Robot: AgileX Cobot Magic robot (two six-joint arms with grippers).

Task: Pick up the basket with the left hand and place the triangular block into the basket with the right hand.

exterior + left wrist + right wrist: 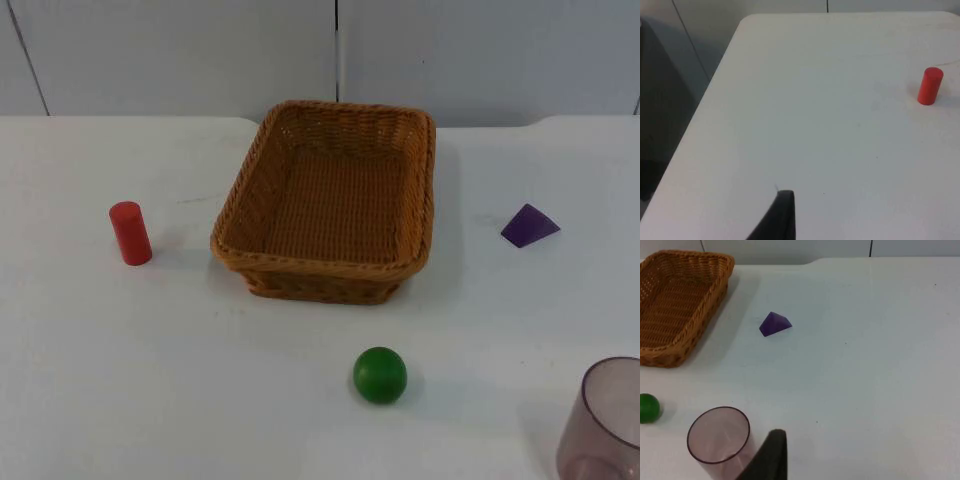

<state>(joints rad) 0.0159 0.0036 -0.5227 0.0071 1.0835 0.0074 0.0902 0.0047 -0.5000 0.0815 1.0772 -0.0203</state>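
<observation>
A woven brown basket point(330, 205) stands empty at the middle of the table, also seen as the basket point(675, 305) in the right wrist view. The purple triangular block point(529, 225) lies on the table to the basket's right, a gap apart from it; the same block point(775, 324) shows in the right wrist view. My right gripper point(771, 455) waits above the table's right side, close beside a tinted cup and well short of the block. My left gripper point(782, 215) waits over the table's left part, far from the basket.
A red cylinder point(130, 233) stands upright left of the basket, also the cylinder point(930, 86). A green ball point(380, 375) lies in front of the basket. A translucent tinted cup point(605, 420) stands at the front right. The table's left edge point(700, 115) drops off beside my left gripper.
</observation>
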